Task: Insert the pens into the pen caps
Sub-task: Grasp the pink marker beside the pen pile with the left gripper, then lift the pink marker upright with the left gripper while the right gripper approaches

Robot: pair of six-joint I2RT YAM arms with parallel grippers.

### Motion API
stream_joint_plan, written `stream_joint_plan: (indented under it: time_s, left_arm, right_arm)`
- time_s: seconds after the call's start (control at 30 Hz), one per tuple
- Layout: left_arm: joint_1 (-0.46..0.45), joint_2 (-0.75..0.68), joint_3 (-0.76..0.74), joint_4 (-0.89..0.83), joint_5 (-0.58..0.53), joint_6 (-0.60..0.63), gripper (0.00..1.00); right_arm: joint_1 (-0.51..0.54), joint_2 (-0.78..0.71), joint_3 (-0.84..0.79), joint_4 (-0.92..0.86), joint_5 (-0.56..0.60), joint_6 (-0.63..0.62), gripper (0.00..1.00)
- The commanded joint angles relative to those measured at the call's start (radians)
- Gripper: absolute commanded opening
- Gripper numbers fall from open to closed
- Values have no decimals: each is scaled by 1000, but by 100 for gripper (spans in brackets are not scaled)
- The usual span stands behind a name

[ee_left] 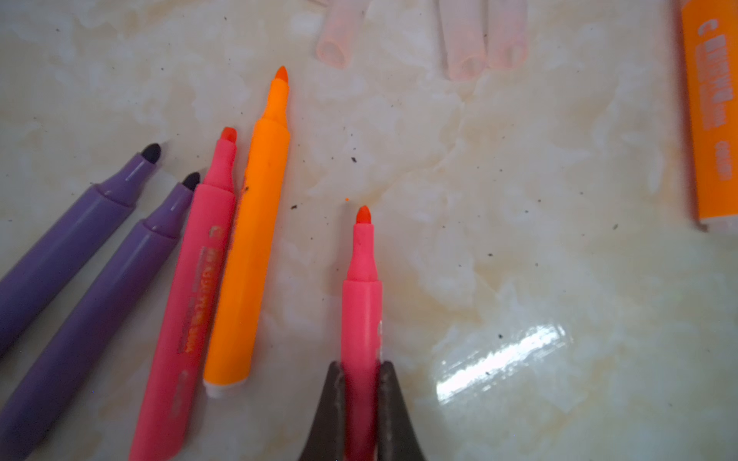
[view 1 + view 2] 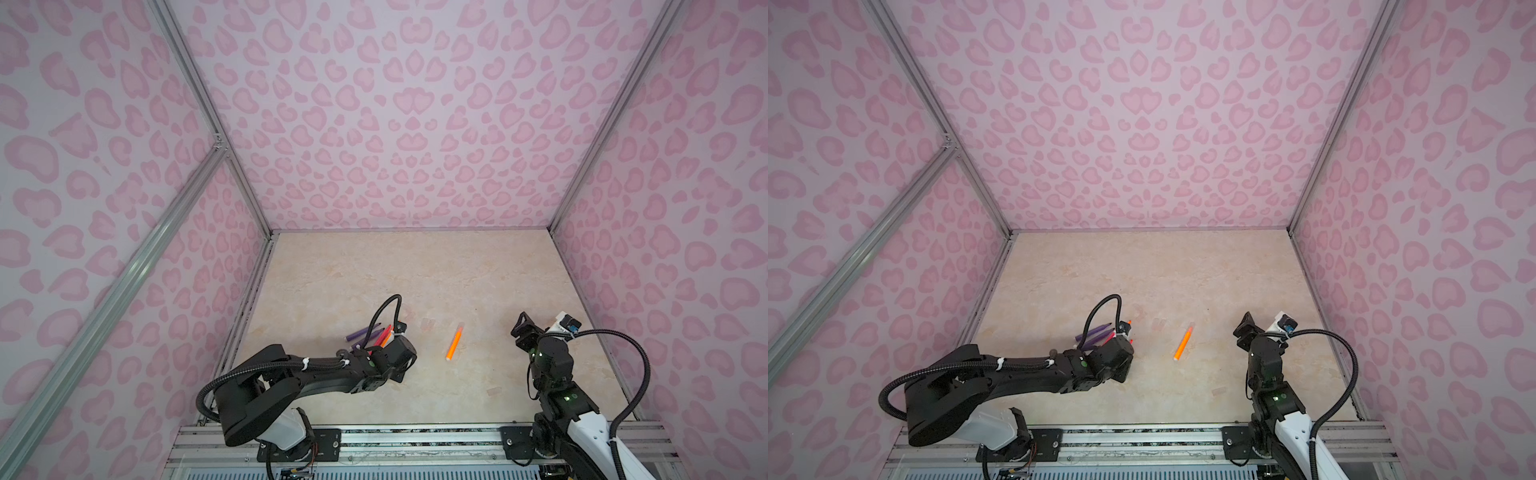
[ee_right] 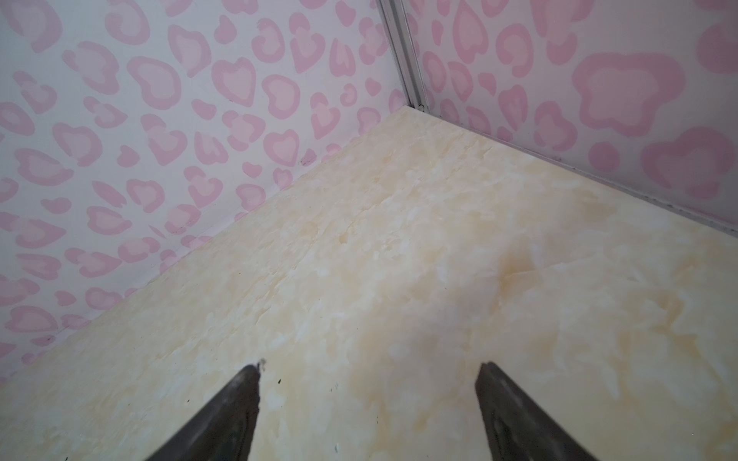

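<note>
In the left wrist view my left gripper (image 1: pixel 361 365) is shut on a pink-red pen (image 1: pixel 361 303), whose bare tip points towards three clear pen caps (image 1: pixel 337 36) (image 1: pixel 463 44) (image 1: pixel 507 36) lying ahead. Beside it lie two purple pens (image 1: pixel 80 231) (image 1: pixel 120 279), another pink-red pen (image 1: pixel 191 279) and an orange pen (image 1: pixel 251 247), all uncapped. A second orange pen (image 2: pixel 454 344) (image 2: pixel 1183 343) (image 1: pixel 711 119) lies alone mid-table. My right gripper (image 3: pixel 369 365) (image 2: pixel 521 322) is open and empty over bare table at the right. In both top views the left wrist hides its fingers.
The beige marble tabletop (image 2: pixel 374 270) is boxed in by pink patterned walls on three sides, with metal rails (image 2: pixel 415 436) along the front. A faint clear cap (image 2: pixel 494 390) lies near the right arm's base. The pen cluster (image 2: pixel 365 334) sits by the left arm's wrist.
</note>
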Motion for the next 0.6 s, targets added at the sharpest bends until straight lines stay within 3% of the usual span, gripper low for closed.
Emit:
stream_joint_plan:
  time_s: [0.0, 0.23, 0.4, 0.47, 0.57]
  left_arm:
    - [0, -40, 0, -8, -71, -15, 3]
    - [-3, -319, -40, 9, -277, 29, 3]
    - [3, -515, -124, 201, -317, 172, 3]
    - [9, -530, -126, 247, -307, 218, 3]
    - [32, -474, -102, 323, -334, 265, 3]
  right_arm:
    - [1, -19, -13, -11, 7, -3, 86]
    - [0, -54, -27, -14, 8, 11, 88]
    - [16, 100, -29, 231, -163, 106, 87]
    - [82, 231, 83, 267, -161, 95, 87]
    - [232, 438, 346, 145, -87, 25, 83]
